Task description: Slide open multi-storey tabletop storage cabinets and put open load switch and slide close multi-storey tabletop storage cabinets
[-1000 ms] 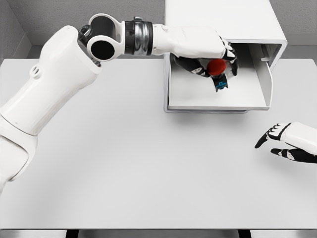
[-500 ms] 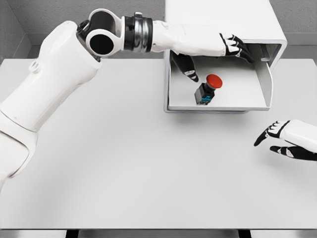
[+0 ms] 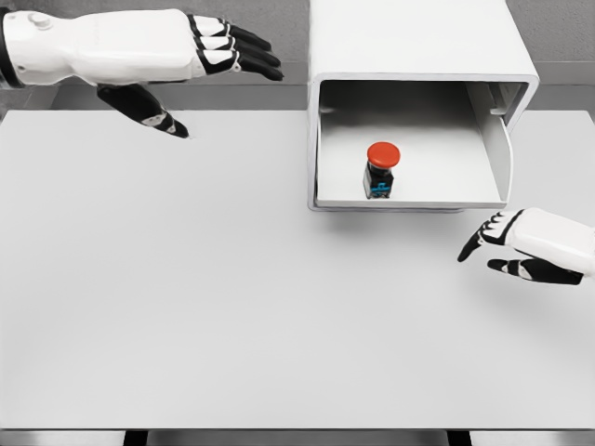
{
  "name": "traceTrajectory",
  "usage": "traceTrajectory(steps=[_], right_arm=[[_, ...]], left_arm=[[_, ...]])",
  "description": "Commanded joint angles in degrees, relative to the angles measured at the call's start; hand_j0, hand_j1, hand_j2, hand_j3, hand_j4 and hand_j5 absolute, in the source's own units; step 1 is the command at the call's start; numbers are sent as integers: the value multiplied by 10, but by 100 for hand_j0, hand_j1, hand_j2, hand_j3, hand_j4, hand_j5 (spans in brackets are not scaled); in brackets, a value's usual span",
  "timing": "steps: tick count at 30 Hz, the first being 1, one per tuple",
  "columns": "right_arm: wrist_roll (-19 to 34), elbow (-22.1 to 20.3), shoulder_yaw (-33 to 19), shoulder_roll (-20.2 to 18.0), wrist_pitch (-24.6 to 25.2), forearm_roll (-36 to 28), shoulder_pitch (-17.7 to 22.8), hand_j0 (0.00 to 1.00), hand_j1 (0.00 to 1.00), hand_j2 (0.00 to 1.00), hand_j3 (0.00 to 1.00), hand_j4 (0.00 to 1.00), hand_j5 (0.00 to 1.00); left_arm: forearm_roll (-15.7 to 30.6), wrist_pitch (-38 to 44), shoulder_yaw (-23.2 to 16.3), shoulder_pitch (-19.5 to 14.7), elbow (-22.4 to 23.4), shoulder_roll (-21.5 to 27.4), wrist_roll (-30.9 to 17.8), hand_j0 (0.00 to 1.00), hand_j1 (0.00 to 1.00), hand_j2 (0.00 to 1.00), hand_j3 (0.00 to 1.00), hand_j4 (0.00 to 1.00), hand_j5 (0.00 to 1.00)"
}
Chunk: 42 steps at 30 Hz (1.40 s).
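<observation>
Two white hands show over the pale bench [image 3: 232, 307], and neither one holds anything. The left hand [image 3: 153, 56] reaches in from the upper left corner, well apart from the cabinet, its black-tipped fingers [image 3: 244, 48] stretched out straight and lying close side by side, pointing toward the cabinet, while the thumb [image 3: 149, 107] hangs down and away from them, its tip above the bench just inside the far edge. The right hand [image 3: 530, 246] comes in from the right edge, below and just to the right of the cabinet's front, hovering low over the bench with its fingers loosely extended toward the left and the thumb held a little beneath them; whether it touches the surface cannot be told. The storage cabinet [image 3: 418, 42] stands at the far side of the bench, a white box with a rounded top, and its drawer [image 3: 344, 186] is slid out toward the camera so that the floor and side walls are in plain view. The load switch [image 3: 380, 169] stands upright on the drawer floor, near the middle and toward the front lip, with its round red button on top and a dark body with a small blue part below. It touches neither drawer wall.
</observation>
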Motion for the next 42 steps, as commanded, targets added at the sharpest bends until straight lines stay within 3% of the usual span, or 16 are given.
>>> traceTrajectory(steps=[1,3,5,10,23,33,42], right_arm=[[0,0,11,-1,2,-4,0,59,59,59,59,59,59],[0,0,11,-1,2,-4,-6,59,59,59,59,59,59],[0,0,12,-2,2,-4,-12,59,59,59,59,59,59],[0,0,37,-2,2,-4,-43,59,59,59,59,59,59],[0,1,77,-2,2,-4,-93,60,60,60,60,60,60],[0,6,143,4,2,14,-144,60,60,60,60,60,60],[0,18,157,12,2,20,-167,61,61,61,61,61,61]], left_arm=[[18,3,0,0,-20,96,3,100,100,100,100,100,100],[17,3,-4,15,-15,118,3,100,100,100,100,100,100],[16,3,-4,23,6,118,3,100,100,100,100,100,100],[11,3,-5,37,10,113,3,100,100,100,100,100,100],[10,3,-10,40,6,105,3,100,100,100,100,100,100],[10,3,-19,41,4,91,3,100,100,100,100,100,100],[10,3,-27,44,5,70,3,100,100,100,100,100,100]])
